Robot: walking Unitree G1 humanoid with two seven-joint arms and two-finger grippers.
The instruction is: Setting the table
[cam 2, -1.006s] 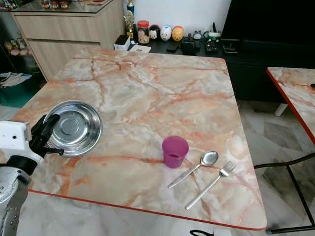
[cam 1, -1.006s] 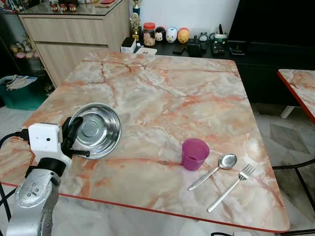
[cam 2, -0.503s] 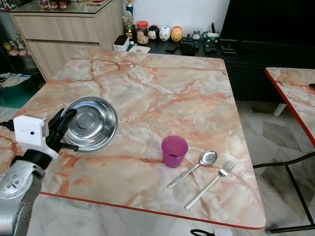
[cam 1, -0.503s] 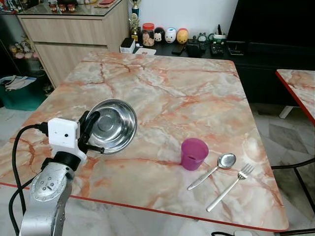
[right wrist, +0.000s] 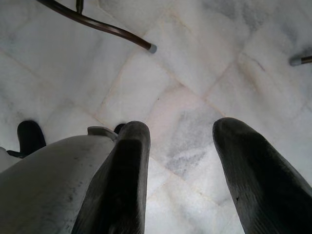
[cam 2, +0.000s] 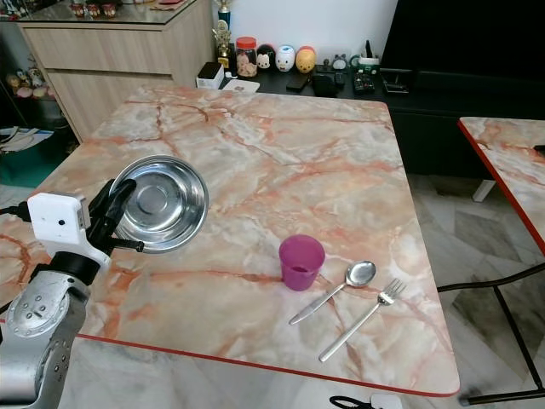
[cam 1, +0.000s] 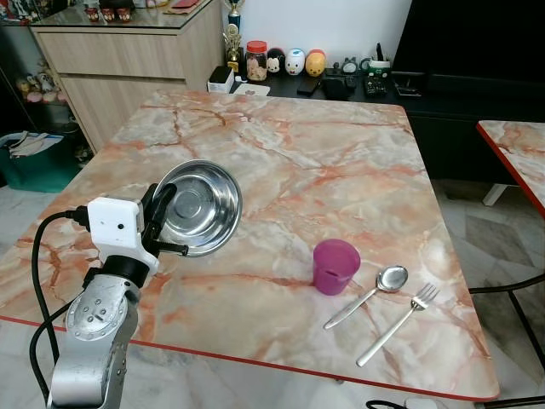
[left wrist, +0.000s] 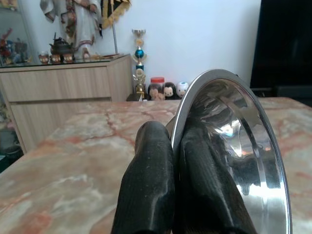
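Note:
My left gripper point(cam 1: 162, 223) is shut on the near rim of a steel bowl point(cam 1: 200, 205), which hangs tilted above the left part of the marble table point(cam 1: 289, 170). In the left wrist view the two black fingers point(left wrist: 161, 195) pinch the bowl's rim point(left wrist: 253, 146). A purple cup point(cam 1: 335, 266) stands at the table's front right, with a spoon point(cam 1: 375, 291) and a fork point(cam 1: 400, 322) lying beside it to the right. My right gripper point(right wrist: 180, 170) hangs open over the tiled floor.
A wooden cabinet point(cam 1: 119, 60) stands at the back left. A dark shelf behind the table carries jars and small figurines point(cam 1: 294, 60). A second marble table point(cam 1: 519, 153) edges in at the right, and chair legs point(cam 1: 511, 290) sit by the table's right side.
My left gripper has carried the tilted bowl to the right above the table.

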